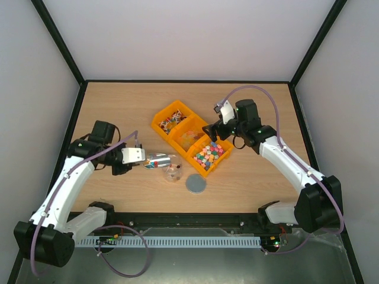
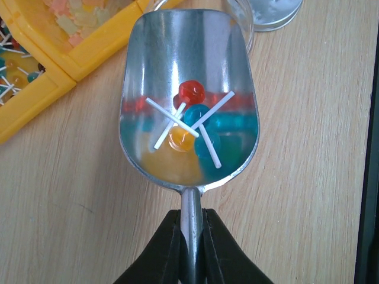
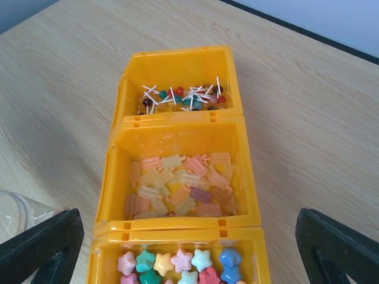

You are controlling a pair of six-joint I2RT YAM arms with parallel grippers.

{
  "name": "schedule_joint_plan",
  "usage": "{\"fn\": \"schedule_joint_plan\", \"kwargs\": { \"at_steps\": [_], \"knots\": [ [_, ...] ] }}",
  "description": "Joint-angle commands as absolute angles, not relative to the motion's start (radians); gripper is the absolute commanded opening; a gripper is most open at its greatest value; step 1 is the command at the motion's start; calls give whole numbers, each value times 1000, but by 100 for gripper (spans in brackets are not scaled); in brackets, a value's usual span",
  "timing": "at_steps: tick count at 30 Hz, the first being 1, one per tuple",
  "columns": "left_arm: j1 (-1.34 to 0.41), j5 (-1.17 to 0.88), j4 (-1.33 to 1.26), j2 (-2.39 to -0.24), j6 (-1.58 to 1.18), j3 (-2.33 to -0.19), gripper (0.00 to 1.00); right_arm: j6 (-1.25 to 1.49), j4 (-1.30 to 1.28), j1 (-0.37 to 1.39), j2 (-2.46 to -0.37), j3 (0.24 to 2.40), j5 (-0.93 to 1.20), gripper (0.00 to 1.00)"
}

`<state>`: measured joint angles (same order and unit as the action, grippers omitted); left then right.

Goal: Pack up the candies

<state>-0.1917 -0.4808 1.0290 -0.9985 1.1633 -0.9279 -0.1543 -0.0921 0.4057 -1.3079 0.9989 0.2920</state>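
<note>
Mirror-bright smooth metal scoop [image 2: 189,53], glossy yellow plastic bins [image 3: 177,126], glossy translucent candies [image 2: 191,92], matt wood-grain table [image 2: 308,177].

Left claw [image 1: 144,159] holding scoop [image 1: 160,161], three yellow bins [image 1: 202,168], grey disc [image 1: 196,184]

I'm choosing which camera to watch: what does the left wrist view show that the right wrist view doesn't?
Left wrist only: the scoop holding lollipops, its handle pinched by the left fingers, and the grey lid. Right wrist only: star candies and the wide-open right fingers. Both: the yellow bins, the clear jar, the wooden table.
</note>
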Motion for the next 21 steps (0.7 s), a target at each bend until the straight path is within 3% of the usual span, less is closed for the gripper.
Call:
{"fn": "schedule_joint_plan", "kwargs": {
  "at_steps": [1, 21],
  "knots": [
    [-229, -425, 1044, -1019, 1147, -939, 2, -167, -118, 403, -1285, 996, 308, 99],
    [-356, -275, 1106, -1110, 1042, -1061, 2, -176, -147, 403, -1326, 1019, 293, 99]
  ]
}}
